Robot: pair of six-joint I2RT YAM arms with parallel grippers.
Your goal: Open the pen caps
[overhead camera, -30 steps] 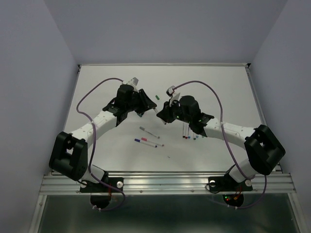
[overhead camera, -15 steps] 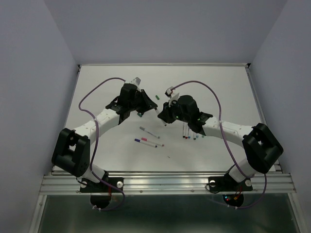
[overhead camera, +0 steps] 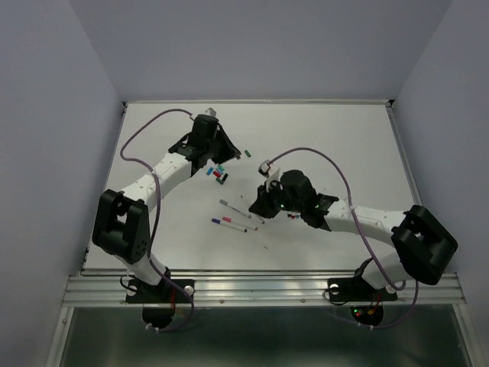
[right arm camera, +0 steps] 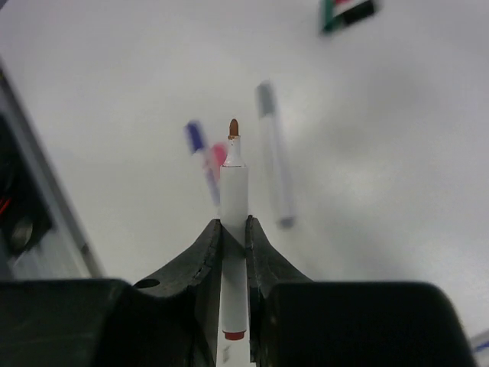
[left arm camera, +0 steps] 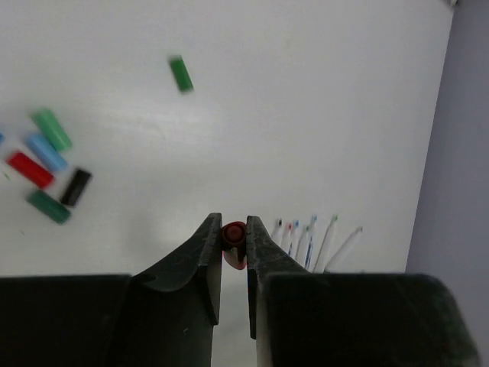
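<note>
Pincers are both clamped: the left pincer (left arm camera: 233,223) is gripped on a red cap (left arm camera: 234,243), the right pincer (right arm camera: 233,225) on an uncapped pen (right arm camera: 233,180) with its tip bared. Loose caps (left arm camera: 46,151) are scattered on the table (left arm camera: 321,115) at the left of the left wrist view, and stripped pens (left arm camera: 309,238) are laid out lower right. Three capped pens (overhead camera: 234,207), centre of the top view, are judged left to do. No container is seen.
</note>
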